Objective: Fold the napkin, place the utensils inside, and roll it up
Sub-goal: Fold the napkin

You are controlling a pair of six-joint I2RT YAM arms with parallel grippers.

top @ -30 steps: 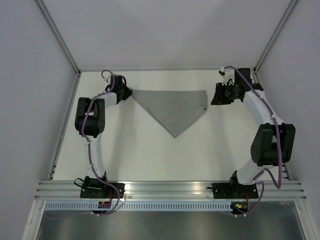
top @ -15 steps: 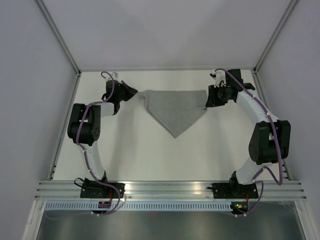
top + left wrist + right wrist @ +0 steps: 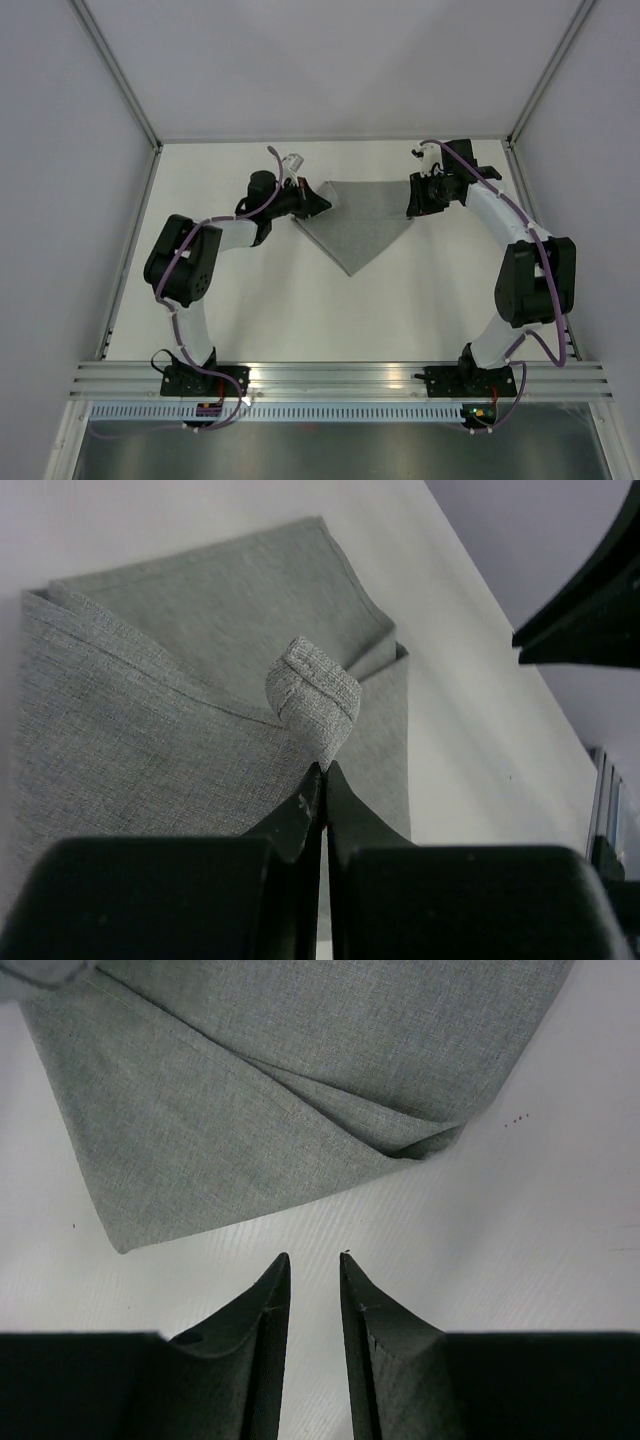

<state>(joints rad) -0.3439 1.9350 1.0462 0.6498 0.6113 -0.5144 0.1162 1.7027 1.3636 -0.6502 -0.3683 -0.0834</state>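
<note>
A corner of the napkin (image 3: 360, 225) is pinched in the left tool (image 3: 325, 772), likely for folding. The right tool (image 3: 314, 1260) is held slightly open and empty.

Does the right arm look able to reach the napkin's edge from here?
Probably yes: the right gripper sits just short of the napkin, only tabletop between them, jaws slightly apart. The left gripper pinches another corner.

A matte white tabletop (image 3: 300, 310) fills the centre. A ribbed silver aluminium rail (image 3: 330, 378) runs along 6 o'clock. Pale grey panel walls (image 3: 60, 200) stand at 9, 12 and 3 o'clock.
</note>
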